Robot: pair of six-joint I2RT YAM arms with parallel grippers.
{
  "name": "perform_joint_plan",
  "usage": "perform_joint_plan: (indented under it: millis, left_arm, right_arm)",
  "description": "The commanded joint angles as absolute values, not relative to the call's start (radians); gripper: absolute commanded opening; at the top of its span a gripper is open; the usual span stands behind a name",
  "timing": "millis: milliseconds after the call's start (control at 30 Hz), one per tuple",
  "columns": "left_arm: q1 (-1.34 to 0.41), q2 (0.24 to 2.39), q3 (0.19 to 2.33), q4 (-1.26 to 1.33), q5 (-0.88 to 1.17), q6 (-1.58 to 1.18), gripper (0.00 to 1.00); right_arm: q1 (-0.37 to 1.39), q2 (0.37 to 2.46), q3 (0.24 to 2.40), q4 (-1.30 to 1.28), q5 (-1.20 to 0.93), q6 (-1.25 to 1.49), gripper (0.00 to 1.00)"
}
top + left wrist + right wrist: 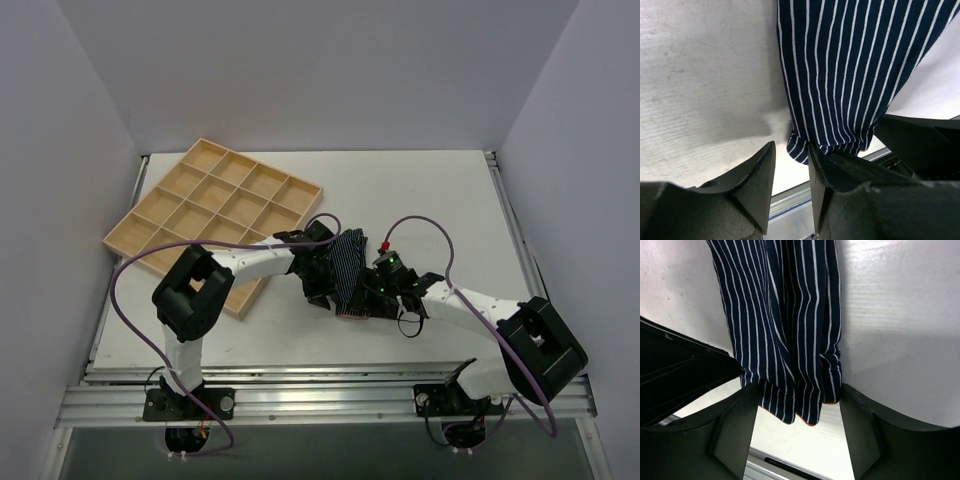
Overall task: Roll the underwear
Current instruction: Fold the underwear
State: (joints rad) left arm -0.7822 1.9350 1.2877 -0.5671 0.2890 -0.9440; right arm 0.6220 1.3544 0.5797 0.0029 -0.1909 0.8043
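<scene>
The underwear [349, 262], navy with thin white stripes, lies folded in a long narrow strip on the white table between my two grippers. My left gripper [322, 288] is on its left side and my right gripper [373, 297] on its right, both at the strip's near end. In the left wrist view the left gripper [791, 147] is open with a narrow gap, and a corner of the underwear [840, 65] sits at its tips. In the right wrist view the right gripper [799, 390] is open wide around the end of the underwear [785, 315], where a reddish-brown edge shows.
A wooden tray [262, 163] with several compartments lies at the back left, partly under the left arm. The metal rail [330, 395] of the table's front edge runs in front of the grippers. Purple cables loop over both arms.
</scene>
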Motion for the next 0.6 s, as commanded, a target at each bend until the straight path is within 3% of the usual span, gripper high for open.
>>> perform_joint_plan:
  millis: [0,333,400,567]
  left_arm:
    - [-0.784,1.92,1.29,-0.551,0.281,-0.962,0.41]
    - [-0.785,1.93,1.322,-0.575,0.27,-0.957,0.41]
    - [-0.785,1.931,1.327,-0.577,0.27,-0.956,0.41]
    - [-0.769,1.905,1.365,-0.649,0.232,-0.925,0.44]
  right_arm:
    - [0.615,1.373,0.569,0.032,-0.192,0.755,0.59]
    - [0.614,1.4,0.597,-0.04,-0.158,0.689,0.54]
    - [0.614,1.407,0.6,-0.041,-0.158,0.681,0.49]
    - [0.614,1.407,0.594,-0.031,-0.185,0.693,0.2]
